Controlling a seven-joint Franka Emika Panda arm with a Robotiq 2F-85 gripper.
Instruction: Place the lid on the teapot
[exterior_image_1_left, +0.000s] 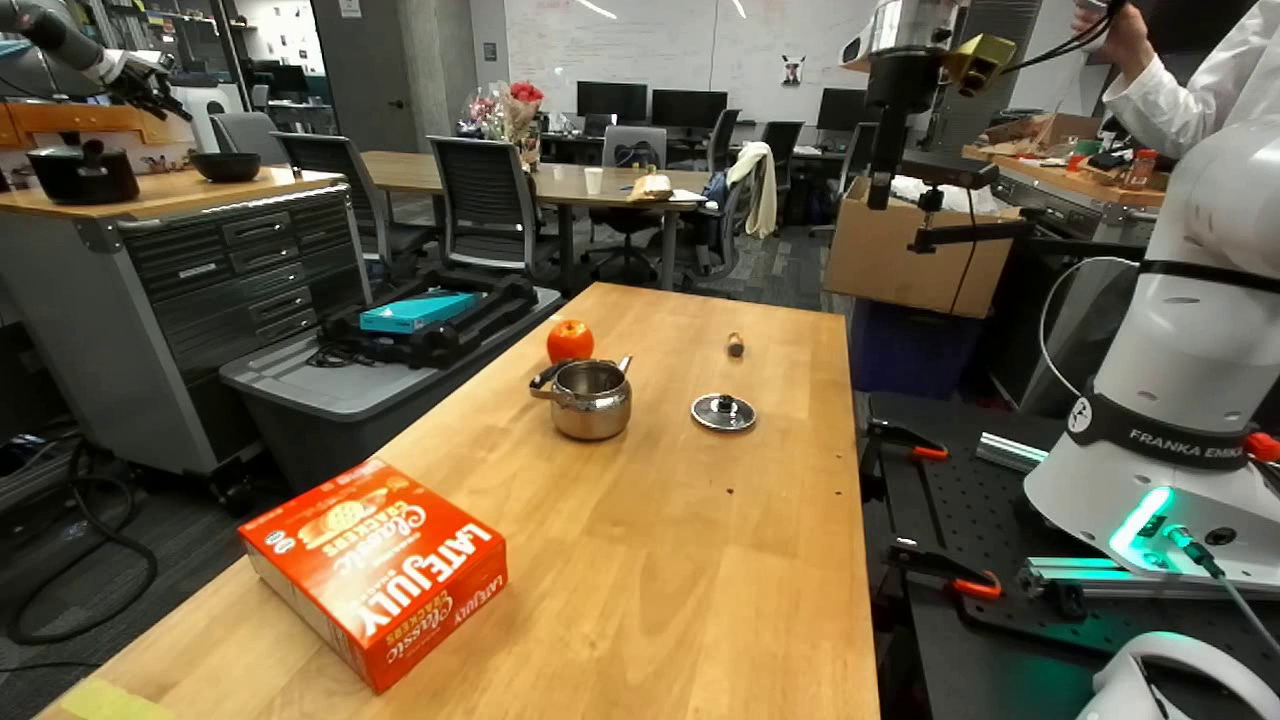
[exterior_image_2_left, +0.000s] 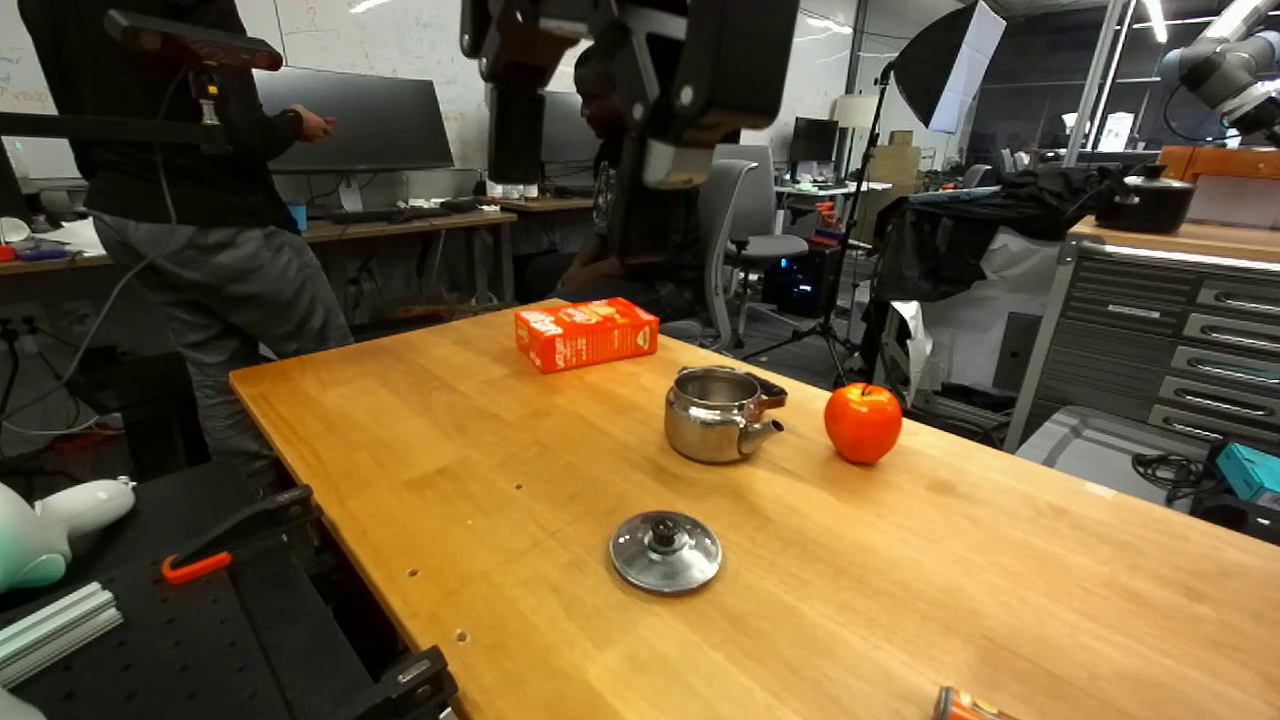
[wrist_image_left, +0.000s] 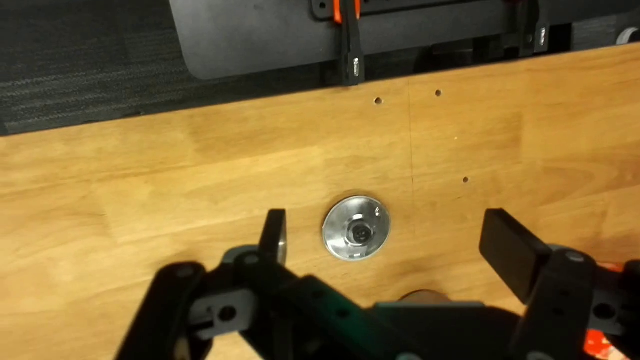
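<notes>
The lid (exterior_image_1_left: 724, 412) is round and silvery with a dark centre knob. It lies flat on the table, knob up, in both exterior views (exterior_image_2_left: 666, 553) and in the wrist view (wrist_image_left: 356, 228). The teapot (exterior_image_1_left: 590, 405) (exterior_image_2_left: 710, 418) is small, shiny silver, with a short spout and dark handle. It stands upright and open-topped, apart from the lid. In the wrist view only a sliver of the teapot (wrist_image_left: 425, 296) shows; my gripper body hides the rest. My gripper (wrist_image_left: 386, 220) is wide open and empty, high above the table (exterior_image_1_left: 880, 190); it also shows in an exterior view (exterior_image_2_left: 578, 195).
An orange-red apple (exterior_image_1_left: 570, 341) stands close to the teapot, on its spout side (exterior_image_2_left: 863, 423). A red cracker box (exterior_image_1_left: 375, 570) lies farther along the table (exterior_image_2_left: 587, 334). A small cylinder (exterior_image_1_left: 735, 345) lies past the lid. Black clamps (wrist_image_left: 353, 60) grip the robot-side table edge.
</notes>
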